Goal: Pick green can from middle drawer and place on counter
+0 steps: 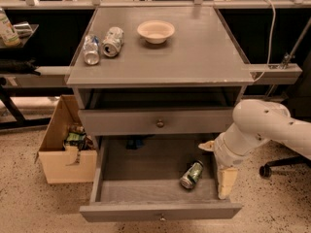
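The green can lies on its side on the floor of the open middle drawer, towards the right front. My gripper hangs at the drawer's right wall, just right of the can and apart from it. It holds nothing. The white arm reaches in from the right. The counter is the grey top of the cabinet, above the drawers.
Two silver-white cans lie at the counter's left, with a cream bowl beside them. The shallower upper drawer is nearly shut. A cardboard box with clutter stands on the floor at the left. A chair base is at the right.
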`<state>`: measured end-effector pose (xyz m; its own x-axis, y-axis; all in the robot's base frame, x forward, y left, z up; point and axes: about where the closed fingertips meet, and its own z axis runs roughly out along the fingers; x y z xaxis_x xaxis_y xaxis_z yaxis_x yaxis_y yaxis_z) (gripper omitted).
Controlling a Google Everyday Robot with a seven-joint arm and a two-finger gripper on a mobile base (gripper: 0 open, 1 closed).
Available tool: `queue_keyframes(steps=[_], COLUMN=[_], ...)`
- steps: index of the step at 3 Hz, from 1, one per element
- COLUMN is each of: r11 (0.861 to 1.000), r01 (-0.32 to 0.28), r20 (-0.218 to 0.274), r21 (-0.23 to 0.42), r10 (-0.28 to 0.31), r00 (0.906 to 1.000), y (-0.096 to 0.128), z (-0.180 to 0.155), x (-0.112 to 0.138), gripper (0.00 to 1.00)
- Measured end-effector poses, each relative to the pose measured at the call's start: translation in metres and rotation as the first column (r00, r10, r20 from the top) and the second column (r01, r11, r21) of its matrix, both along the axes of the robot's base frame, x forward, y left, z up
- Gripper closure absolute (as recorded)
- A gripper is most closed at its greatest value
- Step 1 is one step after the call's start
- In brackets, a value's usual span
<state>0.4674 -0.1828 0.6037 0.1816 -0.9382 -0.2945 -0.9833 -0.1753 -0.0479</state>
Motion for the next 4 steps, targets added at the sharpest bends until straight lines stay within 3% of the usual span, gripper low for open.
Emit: queue_keyframes(steps=[1, 2, 3, 4], r11=[1.0, 0.998, 0.998, 0.999], r01=[0.024, 0.044, 0.044, 0.008], r20=[0.002, -0.039, -0.039, -0.023], r21=[0.013, 0.04, 0.04, 0.049], r10=[-0.024, -0.042, -0.042, -0.006], r00=[0.9997, 0.9983, 0.9983, 0.9997], y=[0.0, 0.003, 0.003, 0.0], z=[-0.026, -0.068, -0.068, -0.082], x=[0.012, 0.023, 0.023, 0.031], gripper=[0.0, 0.0, 0.0, 0.0])
